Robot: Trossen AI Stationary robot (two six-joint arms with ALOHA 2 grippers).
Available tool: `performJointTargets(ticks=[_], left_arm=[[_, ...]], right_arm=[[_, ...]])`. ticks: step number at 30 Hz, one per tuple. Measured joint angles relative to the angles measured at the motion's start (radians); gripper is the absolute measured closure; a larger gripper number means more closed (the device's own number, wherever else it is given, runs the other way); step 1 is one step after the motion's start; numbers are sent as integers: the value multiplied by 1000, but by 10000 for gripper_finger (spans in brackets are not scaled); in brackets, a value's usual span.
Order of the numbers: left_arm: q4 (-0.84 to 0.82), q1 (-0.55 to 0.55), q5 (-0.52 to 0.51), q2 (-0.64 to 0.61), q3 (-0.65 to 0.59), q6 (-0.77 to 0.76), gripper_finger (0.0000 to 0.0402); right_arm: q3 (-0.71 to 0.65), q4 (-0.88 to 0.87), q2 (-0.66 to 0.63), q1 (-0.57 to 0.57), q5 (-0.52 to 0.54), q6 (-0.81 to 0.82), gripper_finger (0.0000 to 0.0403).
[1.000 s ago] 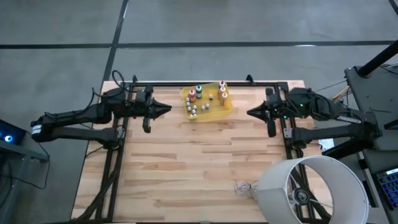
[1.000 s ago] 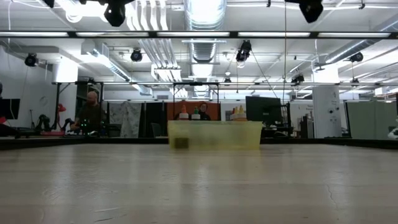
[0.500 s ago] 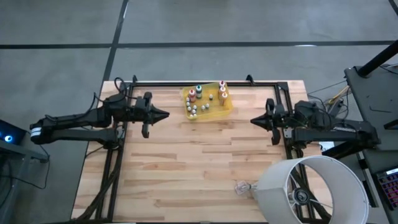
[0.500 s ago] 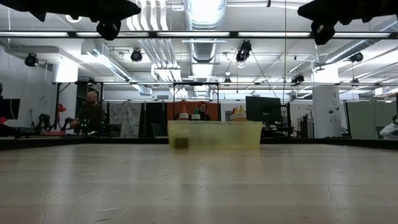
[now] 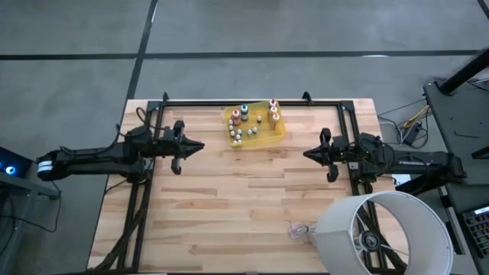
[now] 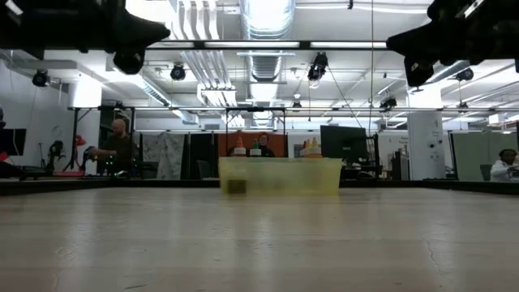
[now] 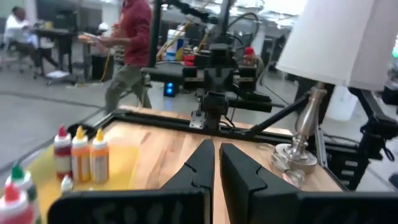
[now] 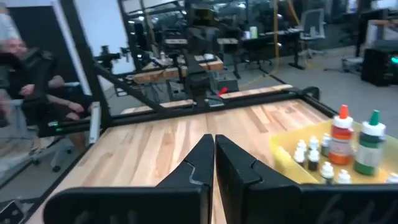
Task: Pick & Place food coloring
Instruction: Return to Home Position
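Left claw (image 5: pixel 200 145): fingers pressed together, empty. Right claw (image 5: pixel 307 154): fingers together, empty, tip facing left claw across table (image 5: pixel 244 198). Bottles (image 5: pixel 236 116) in yellow tray (image 5: pixel 272 137), between claws, slightly beyond tips, touching neither.

An open-plan robotics lab: exposed ceiling ducts (image 6: pixel 268 61), a computer monitor (image 6: pixel 340 143), a person (image 6: pixel 119 148) at a far workbench, concrete floor (image 5: pixel 306 30).
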Motion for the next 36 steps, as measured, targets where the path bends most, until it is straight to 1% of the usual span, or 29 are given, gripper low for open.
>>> performJointTargets(ticks=[3,6,10,13,24,30,36], left_arm=[[-7,0,-22,-50,-43,-34,401],[-11,0,-28,-88,-82,-10,401],[-19,0,-87,-124,-128,4,401],[-22,0,-94,-139,-152,4,401],[-109,0,-116,-182,-179,3,401],[-111,0,-190,-218,-215,23,401],[-104,0,-193,-258,-245,28,401]], right_arm=[[-21,30,0,1,-34,12,394],[-25,28,1,0,-35,20,394],[-25,28,-1,0,-35,4,394],[-26,27,-1,0,-35,-14,394],[-77,24,-1,0,-32,-9,394],[-88,25,0,0,-32,-15,394],[-100,57,0,0,-31,-35,394]])
